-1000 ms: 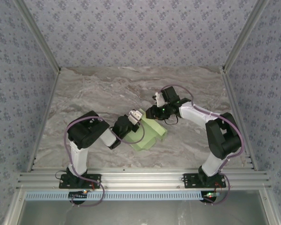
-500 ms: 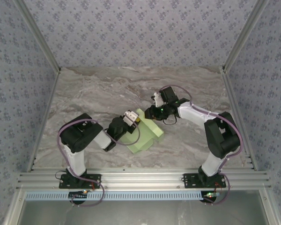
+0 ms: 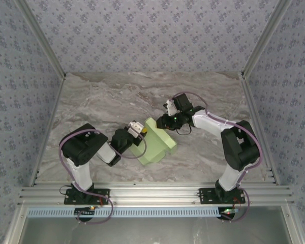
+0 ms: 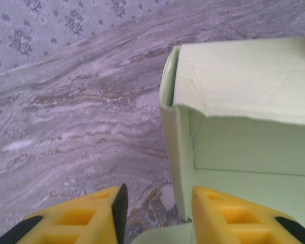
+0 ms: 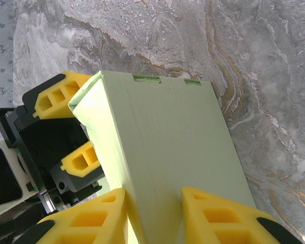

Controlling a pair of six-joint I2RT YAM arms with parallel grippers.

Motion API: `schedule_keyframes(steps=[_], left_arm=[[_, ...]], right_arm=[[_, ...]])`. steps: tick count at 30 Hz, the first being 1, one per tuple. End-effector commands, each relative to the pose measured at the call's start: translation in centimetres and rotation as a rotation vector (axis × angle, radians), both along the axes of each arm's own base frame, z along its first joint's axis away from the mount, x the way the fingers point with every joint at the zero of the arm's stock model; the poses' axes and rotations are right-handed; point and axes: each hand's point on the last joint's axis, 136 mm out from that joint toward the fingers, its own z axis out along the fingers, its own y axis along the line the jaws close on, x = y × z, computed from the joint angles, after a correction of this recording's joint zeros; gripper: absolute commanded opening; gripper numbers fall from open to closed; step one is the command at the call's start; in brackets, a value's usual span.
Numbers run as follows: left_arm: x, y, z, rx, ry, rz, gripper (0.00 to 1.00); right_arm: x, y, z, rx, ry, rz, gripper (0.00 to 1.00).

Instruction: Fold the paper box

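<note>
The box (image 3: 155, 145) sits half-formed mid-worktop (image 3: 91, 107). The left gripper (image 3: 140, 128) has just drawn back leftward, jaws loosened astride a side wall. The right gripper (image 3: 160, 122) stays clenched on the box's far edge, so a fresh fold looks next.

I see the paper box (image 3: 155, 145) in plain pale green, unmarked. Under it, the table (image 3: 101, 107) is grey marble veined with brown. Behind the box, the walls (image 3: 152, 35) carry a blue-grey floral print. Beside it, the left gripper (image 4: 160, 206) has yellow fingers (image 4: 229, 216) with black pads.
</note>
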Motion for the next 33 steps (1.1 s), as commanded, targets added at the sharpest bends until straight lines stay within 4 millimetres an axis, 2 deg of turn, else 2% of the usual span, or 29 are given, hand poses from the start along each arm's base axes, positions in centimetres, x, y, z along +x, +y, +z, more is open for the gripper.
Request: schedule_keyframes(steps=[1,13,17,19,22,24,27,31,33], left_arm=[[-0.1,-1.0,2.4,-0.053,-0.056,-0.067,0.36],[0.8,-1.6,1.6,-0.006,-0.010,-0.062,0.34],[1.1,-1.7,1.3,0.012,-0.010,-0.041,0.27],[1.0,-1.9,0.7,0.034,-0.015,-0.042,0.20],[1.0,-1.5,0.3,0.049,-0.038,0.001,0.10],[1.1,-1.3,0.4,0.049,-0.045,0.022,0.08],[1.2,-1.0,0.8,0.053,-0.045,0.043,0.02],[1.1,-0.1,1.5,0.069,-0.038,0.074,0.00],[0.9,0.2,1.8,0.075,-0.049,0.081,0.00]], right_arm=[[-1.9,-1.4,-3.4,-0.110,0.116,-0.003,0.30],[-3.3,0.6,-2.5,-0.054,0.156,0.087,0.30],[-3.4,1.3,-2.4,-0.034,0.165,0.098,0.30],[-3.3,1.4,-2.3,-0.035,0.160,0.098,0.30],[-3.1,1.6,-2.2,-0.016,0.159,0.082,0.31],[-2.9,1.7,-1.7,0.000,0.131,0.083,0.31],[-2.1,1.2,0.3,0.036,0.031,0.066,0.36],[-1.0,-0.1,4.8,0.150,-0.128,0.030,0.51],[-0.6,-1.4,6.9,0.190,-0.213,0.008,0.54]])
